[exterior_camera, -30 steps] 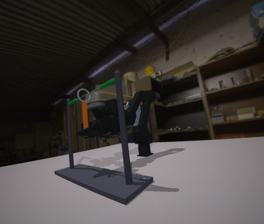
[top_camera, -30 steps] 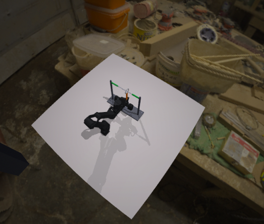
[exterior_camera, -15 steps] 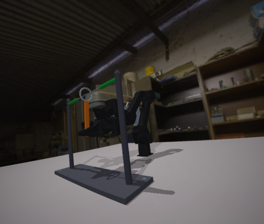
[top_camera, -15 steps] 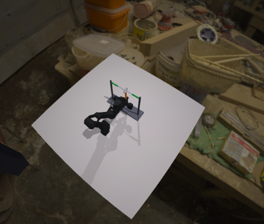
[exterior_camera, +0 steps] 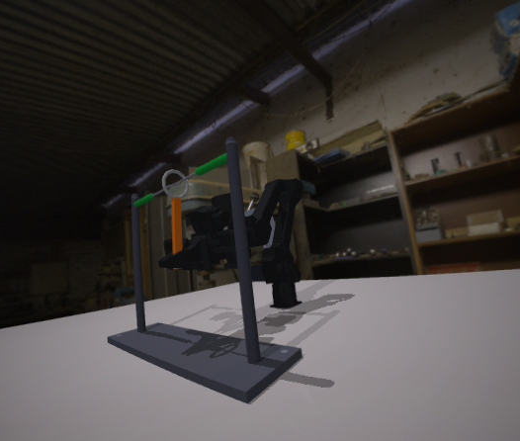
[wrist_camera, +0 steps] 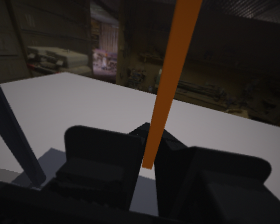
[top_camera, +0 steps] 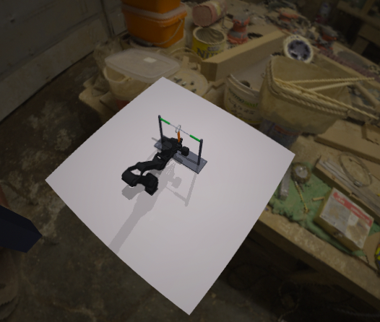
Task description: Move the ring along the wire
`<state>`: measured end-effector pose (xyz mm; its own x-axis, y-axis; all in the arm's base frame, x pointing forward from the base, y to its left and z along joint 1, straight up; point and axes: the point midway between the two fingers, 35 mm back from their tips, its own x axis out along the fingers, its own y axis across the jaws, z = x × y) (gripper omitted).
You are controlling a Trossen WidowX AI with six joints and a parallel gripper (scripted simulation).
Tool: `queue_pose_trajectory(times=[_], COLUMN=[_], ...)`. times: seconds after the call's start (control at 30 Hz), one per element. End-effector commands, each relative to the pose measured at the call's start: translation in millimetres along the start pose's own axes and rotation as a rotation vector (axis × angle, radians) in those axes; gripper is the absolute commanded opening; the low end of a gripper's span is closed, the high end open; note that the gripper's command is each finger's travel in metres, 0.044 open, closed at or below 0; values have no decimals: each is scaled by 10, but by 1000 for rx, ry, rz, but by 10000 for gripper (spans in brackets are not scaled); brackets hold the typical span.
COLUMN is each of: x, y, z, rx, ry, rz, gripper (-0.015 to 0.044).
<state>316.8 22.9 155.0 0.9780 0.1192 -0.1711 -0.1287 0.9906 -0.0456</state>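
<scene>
The orange handle [top_camera: 178, 137] [exterior_camera: 177, 224] [wrist_camera: 171, 82] stands nearly upright, its lower end between the fingers of my gripper [exterior_camera: 172, 260] [wrist_camera: 151, 127], which is shut on it. The pale ring [exterior_camera: 164, 183] at its top is around the thin grey middle stretch of the wire, between the two green parts. In the exterior view the wire crosses near the ring's middle; whether they touch is too small to tell for certain. One green part [top_camera: 165, 121] [exterior_camera: 212, 164] joins one post [top_camera: 161, 131] [exterior_camera: 243, 257]; the other green part [top_camera: 195, 138] [exterior_camera: 143, 200] joins the other post [top_camera: 200, 153] [exterior_camera: 138, 267].
The posts stand on a grey base plate [top_camera: 198, 167] [exterior_camera: 204, 366] on the white table top [top_camera: 206, 231] [exterior_camera: 411, 356]. The arm [top_camera: 156, 163] [exterior_camera: 283, 218] reaches in from one side, with its forward part over the plate, between the posts and below the wire.
</scene>
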Motion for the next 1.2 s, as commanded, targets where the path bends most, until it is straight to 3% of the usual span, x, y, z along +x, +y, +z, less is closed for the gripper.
queue_pose_trajectory(times=[0.0,1.17], x=[0,36], y=[52,454], z=[-2,34], rx=[20,64], ry=[0,0], rz=[-10,-9], gripper=[-150,-150])
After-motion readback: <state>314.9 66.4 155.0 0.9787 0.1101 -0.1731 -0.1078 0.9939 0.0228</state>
